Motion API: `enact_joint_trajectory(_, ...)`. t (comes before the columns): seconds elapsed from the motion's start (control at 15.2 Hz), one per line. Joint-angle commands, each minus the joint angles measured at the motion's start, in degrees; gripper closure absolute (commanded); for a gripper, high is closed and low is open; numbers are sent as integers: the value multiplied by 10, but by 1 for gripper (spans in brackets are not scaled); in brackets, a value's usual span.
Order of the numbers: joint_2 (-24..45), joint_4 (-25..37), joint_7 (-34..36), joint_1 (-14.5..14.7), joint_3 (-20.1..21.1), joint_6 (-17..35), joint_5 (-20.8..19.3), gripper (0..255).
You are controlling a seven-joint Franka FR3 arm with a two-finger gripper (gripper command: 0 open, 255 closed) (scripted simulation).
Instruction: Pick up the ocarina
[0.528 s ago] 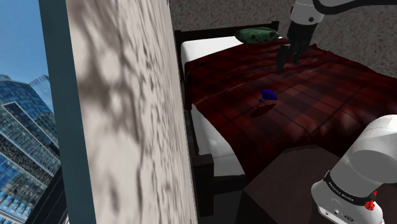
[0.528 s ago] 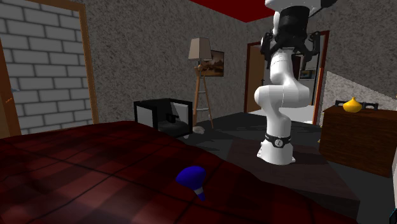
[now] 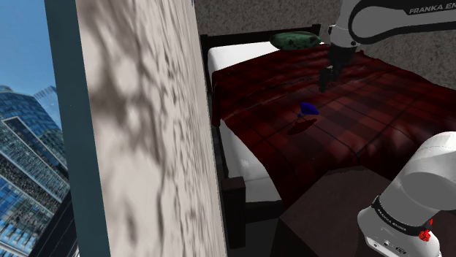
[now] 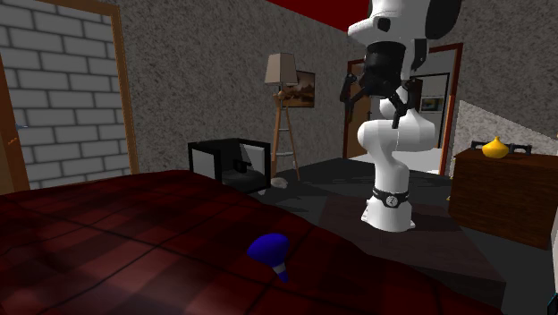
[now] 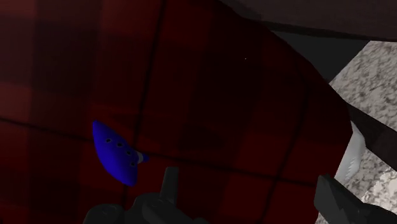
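Note:
The ocarina [image 3: 308, 109] is a small blue piece with finger holes, lying on the dark red plaid bedcover [image 3: 351, 124]. In the second exterior view the ocarina [image 4: 270, 249] rests near the bed's front edge. My black gripper [image 3: 327, 79] hangs open above the cover, up and to the right of the ocarina in the shoulder view. From the second exterior view, the gripper [image 4: 371, 103] is high in the air with its fingers spread. In the wrist view the ocarina [image 5: 114, 153] lies beside one finger, outside the open gripper [image 5: 251, 194].
A green pillow [image 3: 296, 40] lies at the head of the bed by the dark headboard [image 3: 241, 36]. A tall speckled wall panel [image 3: 146, 146] stands along the shoulder view's left. A dresser [image 4: 501, 192] with a yellow object, a floor lamp [image 4: 283, 72] and a black armchair [image 4: 228, 161] stand beyond the bed.
The arm has swung, bringing the hand lower and closer to the ocarina. The fingers have stayed open and the ocarina has not moved.

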Motion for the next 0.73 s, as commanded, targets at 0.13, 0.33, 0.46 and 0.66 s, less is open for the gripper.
enact_joint_trajectory(0.13, 39, -23, -74, 2, -42, 74, -32, 0)
enact_joint_trajectory(0.33, 80, -32, -131, 5, -76, 134, -53, 0)
enact_joint_trajectory(0.46, 113, -32, -168, 7, -99, 174, -64, 0)
enact_joint_trajectory(0.66, 170, -25, -227, 14, -133, 235, -72, 0)
